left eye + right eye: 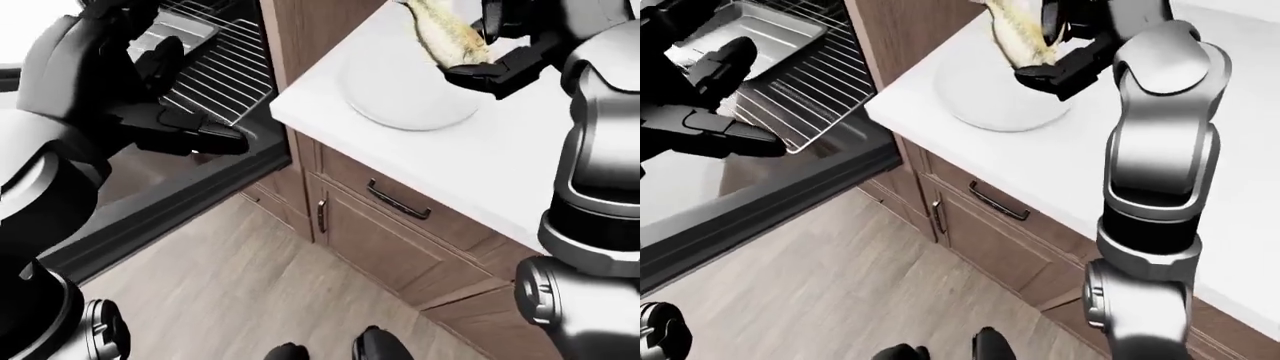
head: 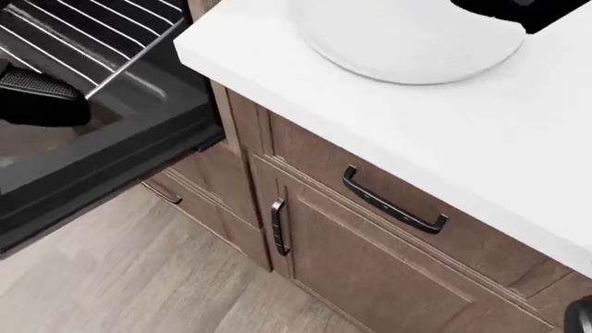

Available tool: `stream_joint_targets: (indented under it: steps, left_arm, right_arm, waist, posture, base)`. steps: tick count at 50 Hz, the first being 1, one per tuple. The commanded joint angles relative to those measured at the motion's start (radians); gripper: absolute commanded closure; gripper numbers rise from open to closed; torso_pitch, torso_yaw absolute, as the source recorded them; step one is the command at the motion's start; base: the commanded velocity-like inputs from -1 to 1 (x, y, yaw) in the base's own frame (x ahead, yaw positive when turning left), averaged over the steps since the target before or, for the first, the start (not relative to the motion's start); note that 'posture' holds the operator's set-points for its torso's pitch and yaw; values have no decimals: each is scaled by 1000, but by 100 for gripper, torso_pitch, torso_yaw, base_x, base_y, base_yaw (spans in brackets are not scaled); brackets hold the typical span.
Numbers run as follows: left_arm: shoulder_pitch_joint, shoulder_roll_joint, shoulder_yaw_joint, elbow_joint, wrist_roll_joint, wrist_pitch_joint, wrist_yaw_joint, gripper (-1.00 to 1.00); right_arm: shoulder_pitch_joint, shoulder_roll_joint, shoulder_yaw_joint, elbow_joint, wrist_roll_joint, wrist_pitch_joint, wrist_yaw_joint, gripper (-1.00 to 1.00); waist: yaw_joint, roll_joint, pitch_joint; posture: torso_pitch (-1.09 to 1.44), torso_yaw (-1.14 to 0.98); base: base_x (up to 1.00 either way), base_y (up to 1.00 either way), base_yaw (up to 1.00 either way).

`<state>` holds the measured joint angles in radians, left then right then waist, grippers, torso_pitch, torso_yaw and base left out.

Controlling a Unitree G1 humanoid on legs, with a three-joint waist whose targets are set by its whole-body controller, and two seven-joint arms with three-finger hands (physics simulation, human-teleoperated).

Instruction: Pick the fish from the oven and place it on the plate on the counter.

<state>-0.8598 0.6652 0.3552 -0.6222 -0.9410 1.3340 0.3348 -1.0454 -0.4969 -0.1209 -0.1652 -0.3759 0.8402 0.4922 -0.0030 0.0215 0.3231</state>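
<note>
Above the white counter — wood floor below — fingers hold the fish.

you have before you: one white counter top, smooth and unmarked, running from the top of the head view down to its right edge. beneath it, brown wood cabinets with framed panel fronts; one drawer with a dark bar handle set level, one door with a dark handle set upright. floor: pale grey-brown wood planks, laid at a slant in your left-eye view. light is even and soft, with faint shadows under the counter edge.
</note>
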Motion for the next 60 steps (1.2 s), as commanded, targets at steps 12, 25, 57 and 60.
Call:
stream_joint_targets:
  steps: [12, 25, 57, 60]
  left_arm:
    - [-19, 12, 17, -15, 4, -40, -3, -100]
    - [28, 71, 122, -77, -192, -28, 131, -100]
    - [171, 239, 98, -60, -381, -252, 295, -100]
    - [186, 249, 113, -58, -387, -259, 289, -100]
  right_arm:
    - [-63, -20, -49, -80, -19, -62, -30, 98]
    - [-71, -20, -39, -106, -34, -37, 12, 98]
    - [-110, 174, 100, -88, -180, -2, 281, 98]
    - [-109, 207, 115, -65, -220, -17, 295, 98]
  waist:
    - [13, -57, -58]
    - [-26, -11, -59]
    - [-36, -15, -68]
    - [-39, -17, -72]
  posture:
    - [47, 0]
    - [47, 0]
    - [47, 0]
    - [47, 0]
  base:
    - [28, -6, 0]
    - [0, 0, 0]
    - [0, 0, 0]
    - [0, 0, 0]
